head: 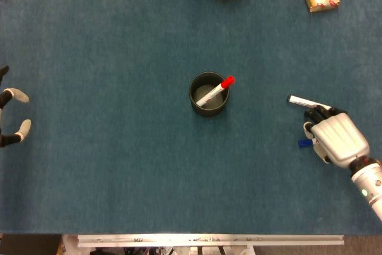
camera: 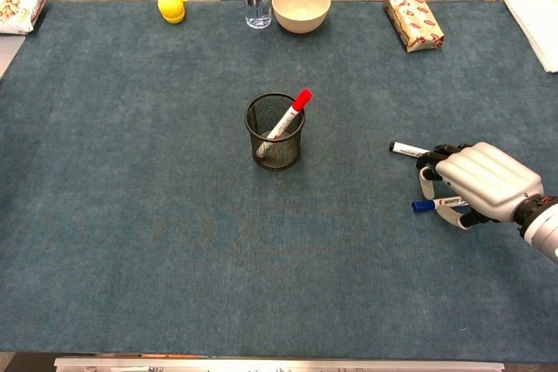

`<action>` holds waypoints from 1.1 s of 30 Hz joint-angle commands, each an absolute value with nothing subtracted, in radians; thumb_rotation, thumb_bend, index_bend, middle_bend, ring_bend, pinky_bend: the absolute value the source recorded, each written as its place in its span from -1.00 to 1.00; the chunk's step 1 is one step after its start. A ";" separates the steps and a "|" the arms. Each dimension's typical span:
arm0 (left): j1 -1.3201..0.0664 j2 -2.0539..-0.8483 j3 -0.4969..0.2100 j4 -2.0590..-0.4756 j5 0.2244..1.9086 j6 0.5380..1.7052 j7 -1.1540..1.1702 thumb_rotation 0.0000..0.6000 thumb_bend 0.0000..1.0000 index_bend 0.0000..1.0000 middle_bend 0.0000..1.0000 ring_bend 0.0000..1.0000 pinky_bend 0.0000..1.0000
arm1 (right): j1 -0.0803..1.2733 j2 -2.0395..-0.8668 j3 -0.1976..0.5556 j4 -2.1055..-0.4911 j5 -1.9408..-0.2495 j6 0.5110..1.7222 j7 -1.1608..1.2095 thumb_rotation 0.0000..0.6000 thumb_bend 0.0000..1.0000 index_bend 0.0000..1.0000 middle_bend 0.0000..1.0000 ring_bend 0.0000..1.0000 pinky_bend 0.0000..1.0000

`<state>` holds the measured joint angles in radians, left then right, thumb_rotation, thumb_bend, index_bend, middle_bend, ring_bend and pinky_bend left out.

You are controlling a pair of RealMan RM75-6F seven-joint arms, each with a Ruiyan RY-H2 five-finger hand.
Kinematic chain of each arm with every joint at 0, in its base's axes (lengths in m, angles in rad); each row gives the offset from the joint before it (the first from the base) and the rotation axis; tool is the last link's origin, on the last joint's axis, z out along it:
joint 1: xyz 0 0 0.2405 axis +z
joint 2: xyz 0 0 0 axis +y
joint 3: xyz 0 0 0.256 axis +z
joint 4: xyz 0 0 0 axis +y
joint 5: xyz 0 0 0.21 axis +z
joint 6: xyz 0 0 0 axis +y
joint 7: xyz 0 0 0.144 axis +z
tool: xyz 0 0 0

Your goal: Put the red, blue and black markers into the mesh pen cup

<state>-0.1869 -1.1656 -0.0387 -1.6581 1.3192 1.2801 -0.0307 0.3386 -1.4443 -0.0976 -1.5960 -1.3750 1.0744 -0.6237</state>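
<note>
Red marker [camera: 286, 119] is in the mesh pen cup [camera: 275, 132] at mid-table. Right hand [camera: 479, 182] hovers over the blue marker [camera: 433, 204], black marker [camera: 408, 149] just beyond; grip unclear. Left hand [head: 11, 116] idles, fingers apart. Next: secure blue, carry it left.
</note>
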 commanded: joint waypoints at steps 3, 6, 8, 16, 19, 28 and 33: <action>-0.186 -1.163 -0.040 -1.660 1.321 1.278 -0.033 1.00 -0.41 -0.20 -0.89 -0.98 -1.00 | 0.339 -1.445 -0.100 -1.594 -1.382 1.076 -0.627 1.00 -0.34 0.01 -0.50 -0.62 -0.39; -0.186 -1.162 -0.040 -1.661 1.321 1.277 -0.034 1.00 -0.41 -0.20 -0.89 -0.98 -1.00 | 0.340 -1.445 -0.102 -1.592 -1.387 1.077 -0.633 1.00 -0.34 0.01 -0.50 -0.62 -0.39; -0.185 -1.162 -0.040 -1.663 1.322 1.276 -0.036 1.00 -0.41 -0.20 -0.89 -0.98 -1.00 | 0.340 -1.445 -0.102 -1.590 -1.389 1.077 -0.637 1.00 -0.34 0.01 -0.50 -0.62 -0.39; -0.183 -1.161 -0.040 -1.662 1.324 1.273 -0.040 1.00 -0.41 -0.20 -0.89 -0.98 -1.00 | 0.340 -1.445 -0.104 -1.585 -1.385 1.075 -0.649 1.00 -0.34 0.01 -0.50 -0.62 -0.40; -0.182 -1.161 -0.040 -1.662 1.324 1.273 -0.041 1.00 -0.41 -0.21 -0.89 -0.98 -1.00 | 0.340 -1.445 -0.104 -1.584 -1.381 1.072 -0.654 1.00 -0.34 0.01 -0.50 -0.63 -0.40; -0.181 -1.162 -0.041 -1.660 1.326 1.271 -0.043 1.00 -0.41 -0.20 -0.89 -0.98 -1.00 | 0.340 -1.447 -0.107 -1.584 -1.374 1.067 -0.669 1.00 -0.34 0.01 -0.51 -0.64 -0.41; -0.179 -1.163 -0.041 -1.658 1.326 1.272 -0.045 1.00 -0.41 -0.20 -0.89 -0.98 -1.00 | 0.341 -1.449 -0.108 -1.584 -1.372 1.065 -0.678 1.00 -0.34 0.01 -0.51 -0.64 -0.42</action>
